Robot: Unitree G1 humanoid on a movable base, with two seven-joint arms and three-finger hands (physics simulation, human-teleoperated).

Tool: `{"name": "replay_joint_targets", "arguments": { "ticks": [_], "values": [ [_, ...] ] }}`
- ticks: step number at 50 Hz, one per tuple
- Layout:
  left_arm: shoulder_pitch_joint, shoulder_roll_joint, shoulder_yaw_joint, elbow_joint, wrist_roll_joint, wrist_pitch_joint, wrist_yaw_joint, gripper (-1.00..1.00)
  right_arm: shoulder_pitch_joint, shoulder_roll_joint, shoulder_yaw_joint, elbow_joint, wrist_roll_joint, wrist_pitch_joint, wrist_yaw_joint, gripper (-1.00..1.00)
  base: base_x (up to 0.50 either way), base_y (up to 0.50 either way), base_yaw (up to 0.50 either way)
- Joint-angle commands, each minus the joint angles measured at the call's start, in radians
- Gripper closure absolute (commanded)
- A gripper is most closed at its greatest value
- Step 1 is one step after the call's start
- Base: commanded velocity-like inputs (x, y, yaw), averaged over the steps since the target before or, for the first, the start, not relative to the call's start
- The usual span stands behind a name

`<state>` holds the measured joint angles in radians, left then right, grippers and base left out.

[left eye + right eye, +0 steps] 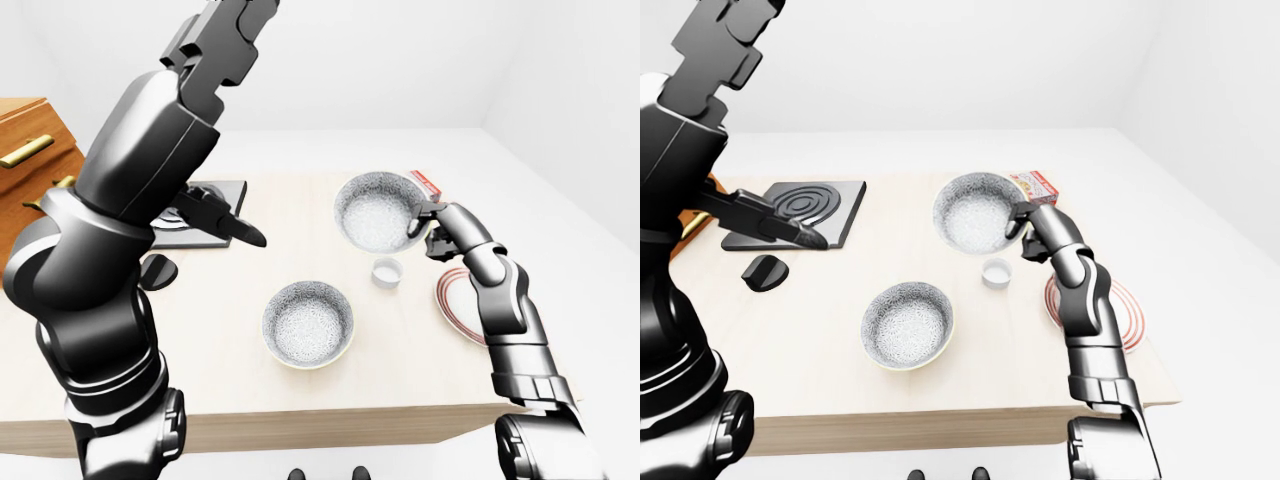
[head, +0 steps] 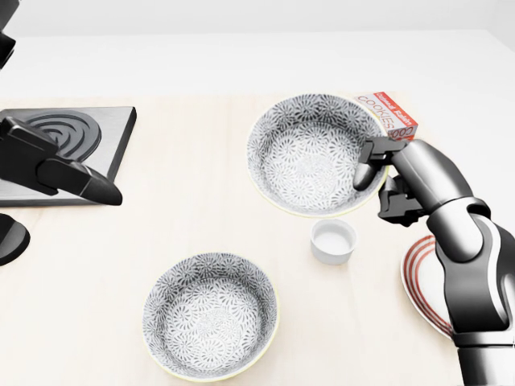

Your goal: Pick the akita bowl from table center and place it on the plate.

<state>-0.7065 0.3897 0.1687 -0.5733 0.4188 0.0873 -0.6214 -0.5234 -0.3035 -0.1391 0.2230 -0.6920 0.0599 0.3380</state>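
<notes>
A grey-patterned akita bowl [image 2: 310,157] is lifted off the table and tilted with its inside toward me. My right hand [image 2: 378,181] is shut on its right rim. A second bowl [image 2: 209,315] with the same pattern rests on the table, lower in the head view. The red-ringed plate [image 2: 420,285] lies at the right edge of the table, partly hidden under my right forearm, below and to the right of the held bowl. My left hand [image 2: 80,183] hovers at the left with its fingers stretched out and nothing in them.
A small white cup [image 2: 333,241] stands just below the held bowl, left of the plate. A red cookies box [image 2: 390,112] lies behind the bowl. At the left sit a black hot plate [image 2: 72,133], a small black object [image 1: 765,270] and a wooden cabinet [image 1: 25,140].
</notes>
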Motion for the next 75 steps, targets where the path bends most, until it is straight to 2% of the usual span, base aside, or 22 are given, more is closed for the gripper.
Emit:
{"name": "replay_joint_targets", "arguments": {
  "ticks": [1,11,15,24,29,38,57,75],
  "values": [
    [0.018,-0.012,-0.006,-0.023,0.003,0.000,0.001,-1.00,0.112,-0.051,-0.079,-0.094,0.253,0.027,-0.014,1.00,0.00,0.00,0.00],
    [0.045,-0.028,-0.010,-0.057,0.014,0.000,-0.003,-1.00,0.226,-0.074,-0.148,-0.110,0.283,0.024,-0.039,1.00,0.00,0.00,0.00],
    [0.064,-0.037,-0.012,-0.067,0.016,0.000,0.000,-1.00,0.259,-0.087,-0.174,-0.080,0.294,-0.007,-0.059,1.00,0.00,0.00,0.00],
    [0.086,-0.052,-0.015,-0.077,0.020,0.000,0.008,-1.00,0.288,-0.124,-0.222,0.006,0.324,-0.047,-0.112,1.00,0.00,0.00,0.00],
    [0.116,-0.065,-0.015,-0.082,0.018,0.000,0.019,-1.00,0.321,-0.132,-0.237,0.075,0.331,-0.096,-0.155,1.00,0.00,0.00,0.00],
    [0.154,-0.082,-0.015,-0.089,0.016,0.000,0.033,-1.00,0.327,-0.163,-0.247,0.202,0.349,-0.147,-0.208,1.00,0.00,0.00,0.00],
    [0.159,-0.090,-0.022,-0.100,0.027,0.000,0.027,-1.00,0.294,-0.248,-0.236,0.481,0.400,-0.147,-0.289,1.00,0.00,0.00,0.00],
    [0.148,-0.091,-0.026,-0.095,0.034,0.000,0.023,-1.00,0.305,-0.275,-0.227,0.553,0.421,-0.147,-0.331,1.00,0.00,0.00,0.00]
  ]
}}
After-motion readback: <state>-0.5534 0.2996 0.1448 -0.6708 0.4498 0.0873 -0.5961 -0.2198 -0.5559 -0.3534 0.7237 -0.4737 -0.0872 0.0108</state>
